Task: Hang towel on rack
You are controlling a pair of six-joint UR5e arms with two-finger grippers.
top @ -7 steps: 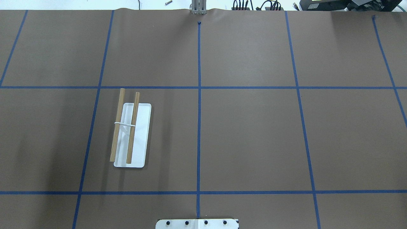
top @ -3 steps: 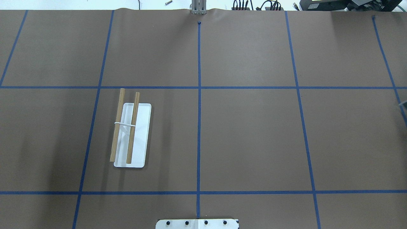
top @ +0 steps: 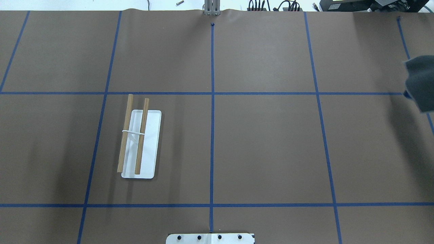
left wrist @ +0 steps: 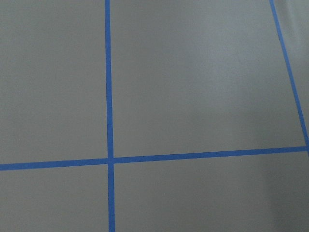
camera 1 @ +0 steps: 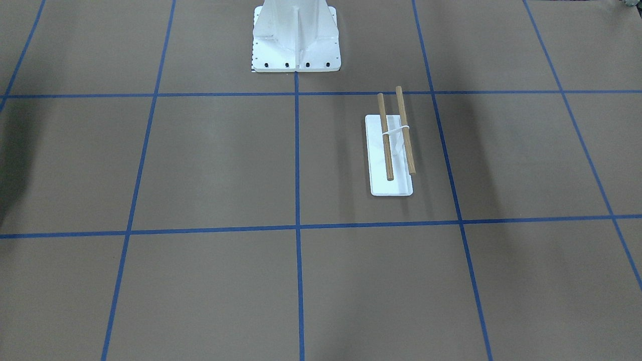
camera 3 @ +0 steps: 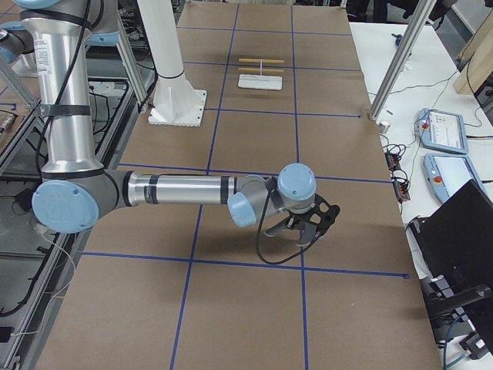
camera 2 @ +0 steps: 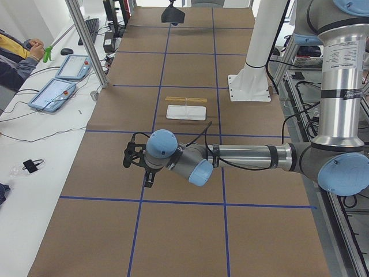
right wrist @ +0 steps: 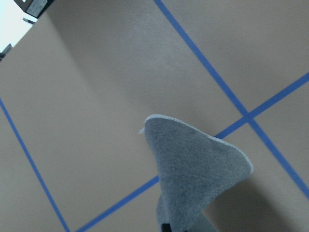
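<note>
Towel (top: 421, 83) hangs from my right gripper over the surface's (top: 264, 145) right side; rack (top: 149, 145) stands toward the left edge; left jaws are open, right jaws closed.

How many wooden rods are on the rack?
2, parallel atop the rack: the outer rod over the base's left edge, the inner rod over its middle. None appears hidden.

It was a robotics lab: a table (top: 271, 152) papered brown and gridded with blue tape (top: 212, 101), a bolted white pedestal (camera 1: 296, 35) at twelve o'clock from across, and teach pendants (camera 2: 56, 92) on a side bench at ten o'clock from the left end.
</note>
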